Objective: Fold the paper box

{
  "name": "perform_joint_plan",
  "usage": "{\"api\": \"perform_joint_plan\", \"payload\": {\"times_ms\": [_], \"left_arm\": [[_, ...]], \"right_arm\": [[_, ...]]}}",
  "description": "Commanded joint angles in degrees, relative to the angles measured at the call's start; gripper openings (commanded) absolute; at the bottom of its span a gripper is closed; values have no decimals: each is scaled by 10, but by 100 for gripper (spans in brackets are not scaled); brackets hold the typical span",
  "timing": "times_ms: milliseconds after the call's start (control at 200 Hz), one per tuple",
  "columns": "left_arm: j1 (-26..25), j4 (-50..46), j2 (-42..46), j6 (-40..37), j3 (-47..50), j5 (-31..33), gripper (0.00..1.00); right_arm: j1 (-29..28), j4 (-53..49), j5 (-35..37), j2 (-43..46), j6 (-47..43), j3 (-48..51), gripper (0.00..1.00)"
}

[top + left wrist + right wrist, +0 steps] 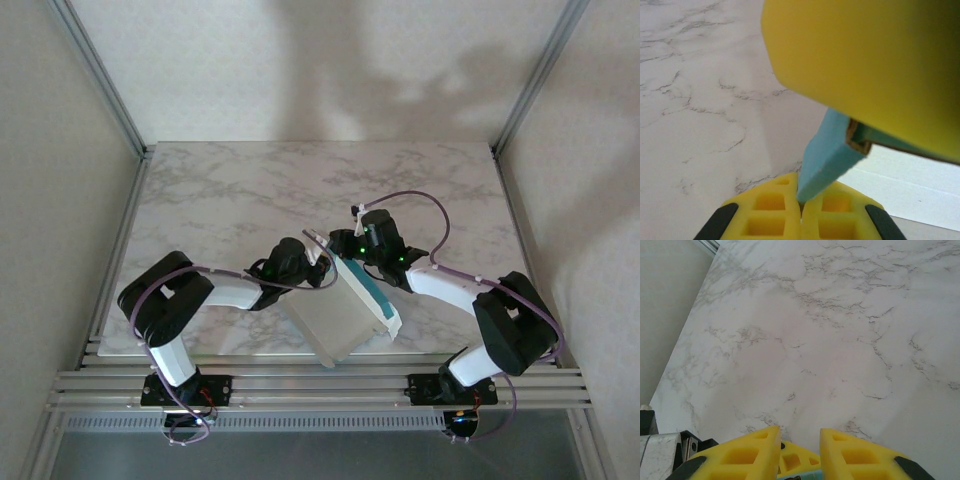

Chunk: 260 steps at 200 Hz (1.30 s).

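The paper box [340,312] is tilted near the table's front edge, its pale grey-white face up and a turquoise wall [378,293] along its right side. My left gripper [320,252] meets its far corner. In the left wrist view that gripper [801,201] is shut on a turquoise flap [825,162] of the box. My right gripper [346,248] comes from the right onto the same far end. One of its yellow fingers [865,65] lies on the box's hollow folded wall. The right gripper's jaws [800,432] stand a little apart, with a turquoise strip [802,476] between them.
The marble table [300,190] stretches bare behind the box. Aluminium rails [320,385] run along the near edge, and frame posts stand at the back corners [145,150]. Both arm bases sit on the rails.
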<state>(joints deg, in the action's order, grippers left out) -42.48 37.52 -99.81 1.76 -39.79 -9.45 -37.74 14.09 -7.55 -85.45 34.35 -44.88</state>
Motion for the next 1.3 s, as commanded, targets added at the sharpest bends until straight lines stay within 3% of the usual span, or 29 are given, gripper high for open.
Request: {"api": "perform_joint_plan", "payload": {"times_ms": [0, 130, 310, 486, 701, 1026, 1151, 1296], "left_arm": [[9, 20, 7, -1, 13, 78, 6], [10, 46, 8, 12, 27, 39, 8], [10, 53, 15, 25, 42, 58, 8], [10, 49, 29, 29, 52, 103, 10], [10, 62, 54, 46, 81, 146, 14], [10, 54, 125, 55, 122, 138, 39], [10, 27, 171, 66, 137, 122, 41], [9, -22, 220, 104, 143, 59, 41]], "right_arm": [[-15, -83, -40, 0, -1, 2, 26], [-9, -88, -64, 10, 12, -6, 30], [14, -115, -105, 53, 17, -22, 40], [37, -218, -115, 108, -11, -55, 51], [67, -363, -76, 174, -47, -82, 58], [102, -445, -60, 231, -72, -86, 58], [107, -461, -51, 239, -75, -87, 58], [111, -499, -22, 256, -62, -93, 56]]}}
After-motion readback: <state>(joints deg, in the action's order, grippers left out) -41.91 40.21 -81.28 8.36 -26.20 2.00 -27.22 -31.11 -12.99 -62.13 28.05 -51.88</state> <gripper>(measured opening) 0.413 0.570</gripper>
